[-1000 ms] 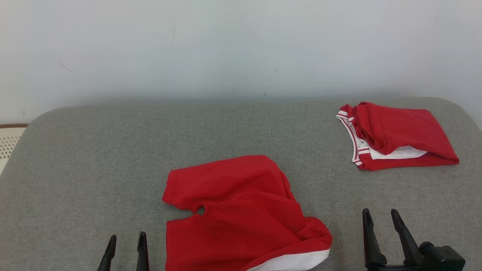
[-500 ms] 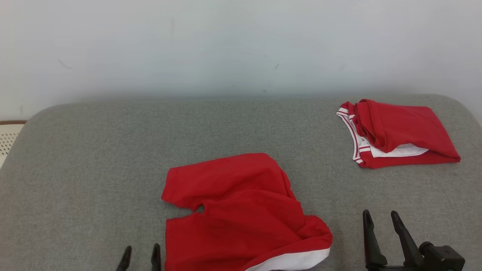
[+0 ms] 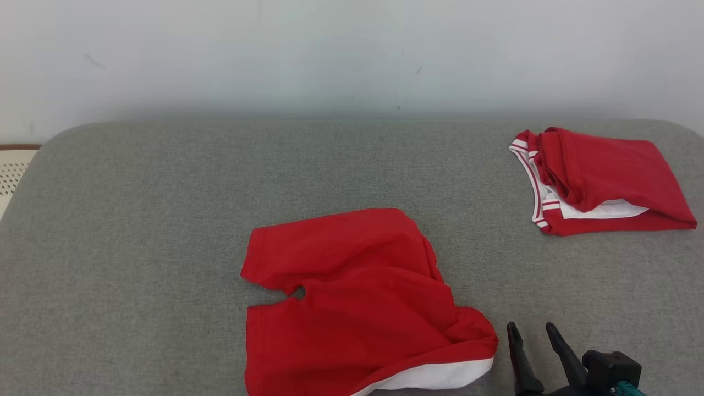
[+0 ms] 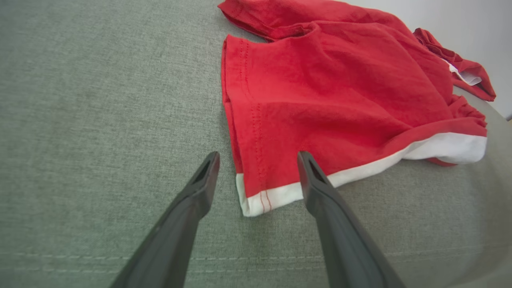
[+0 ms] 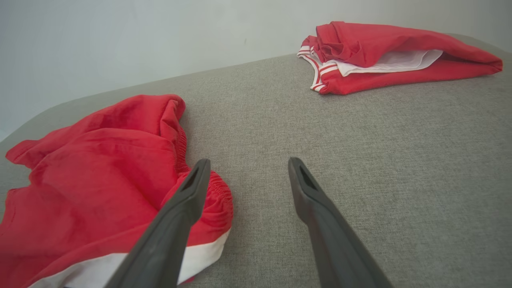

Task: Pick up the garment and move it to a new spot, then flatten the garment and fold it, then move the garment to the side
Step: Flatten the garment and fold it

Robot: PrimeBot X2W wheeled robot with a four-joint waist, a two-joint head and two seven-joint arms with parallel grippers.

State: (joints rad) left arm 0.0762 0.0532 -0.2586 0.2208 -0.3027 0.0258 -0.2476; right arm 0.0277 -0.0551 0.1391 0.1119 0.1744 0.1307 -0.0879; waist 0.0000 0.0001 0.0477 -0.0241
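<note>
Lining up on the crumpled garment (image 3: 352, 297).
My left gripper (image 4: 258, 156) stands open astride its white-hemmed corner (image 4: 256, 200), right gripper (image 5: 249, 160) open beside the waistband (image 5: 218, 196): I want both ends pinched.

A pale, off-white wall (image 3: 330, 55) stands behind the bench (image 3: 137, 220), plain but for a few small dark scuffs (image 3: 92, 60). The bench is covered in grey woven fabric. Its far corners are rounded, and a soft shadow lies where its far edge meets the wall. In the left wrist view a stitched seam (image 4: 60, 255) crosses the cover. Past the far left corner is a cream perforated surface (image 3: 12, 181) with a brown rim. The light is even and diffuse.
</note>
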